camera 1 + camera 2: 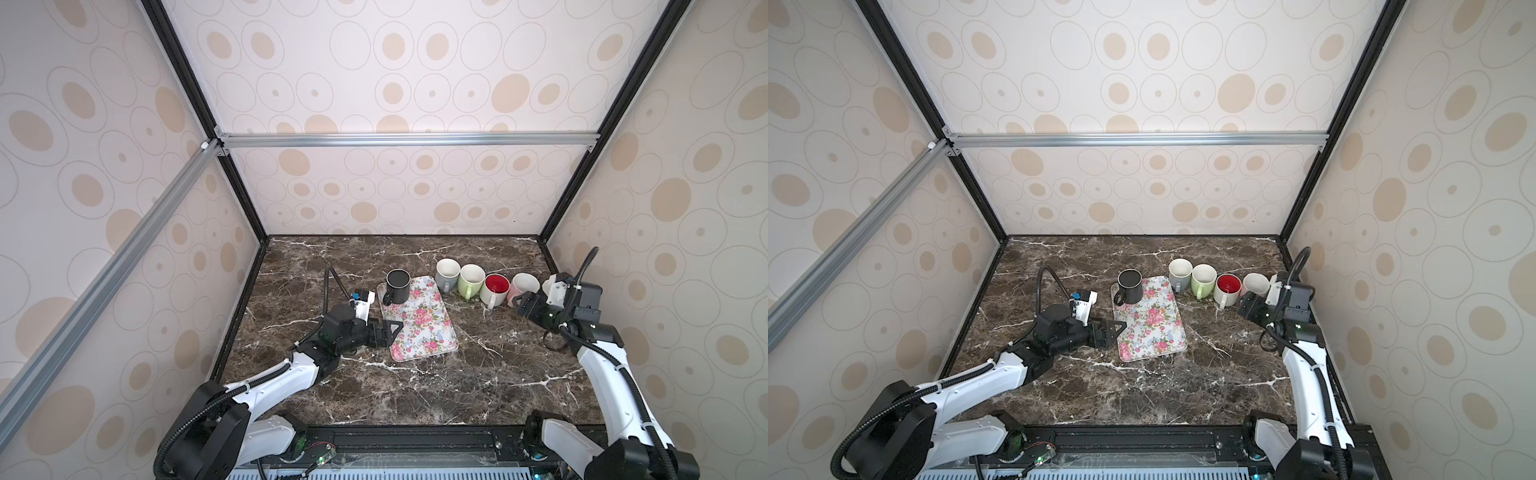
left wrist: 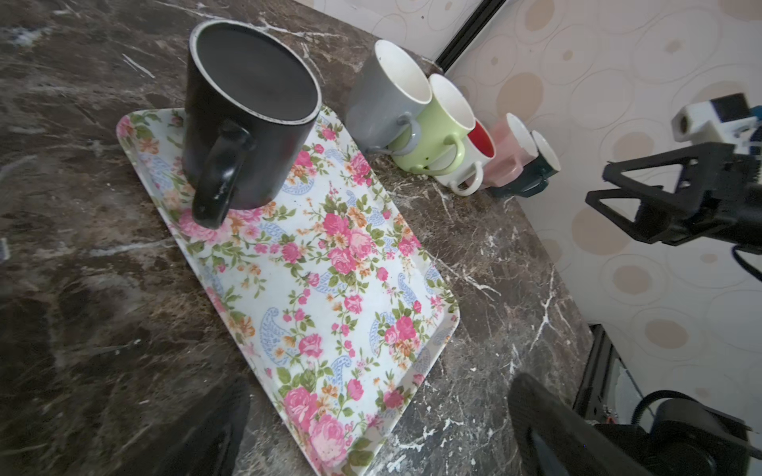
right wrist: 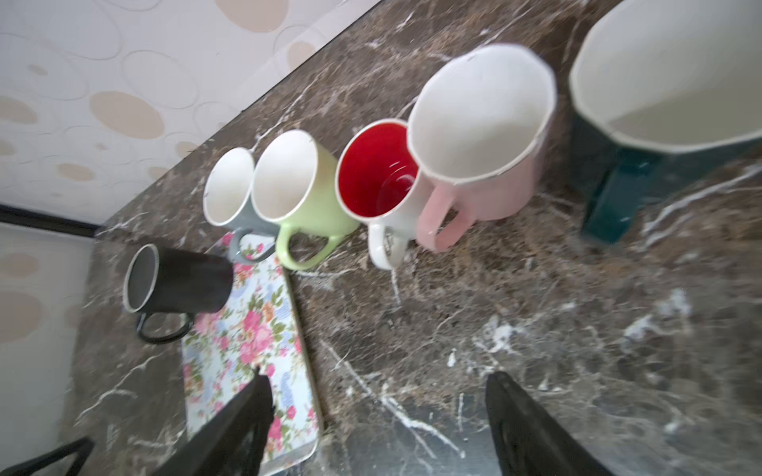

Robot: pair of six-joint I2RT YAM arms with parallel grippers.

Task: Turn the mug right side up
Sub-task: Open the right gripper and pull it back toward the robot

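Right gripper (image 3: 377,376) is being held with its jaws apart and nothing between them, well above the tabletop (image 1: 457,386) just beside the dark green mug (image 3: 659,123) and the pink mug (image 1: 524,286); no mug is being touched by it in the wrist view. Left gripper (image 1: 394,330) is likewise being kept wide open and empty, poised at the left edge of the flowered tray (image 1: 424,332), near the black mug (image 1: 397,286) but apart from it.

Five mugs are being shown right side up in a row along the far right of the tabletop, each touching or just beside the next: the grey mug (image 1: 447,272), the green mug (image 1: 471,280), the white mug with the red inside (image 1: 495,289), the pink one and the dark green one; their open mouths are facing upward.

The black mug is being carried on the far corner of the tray, its handle pointing toward the left gripper; its top is being read as a flat grey base ringed by a pale rim, so it is being judged to be upside down, though the top views are leaving this less certain. By that reading most of the work is being counted as done, and one mug is being left to be gripped, turned over and set down.
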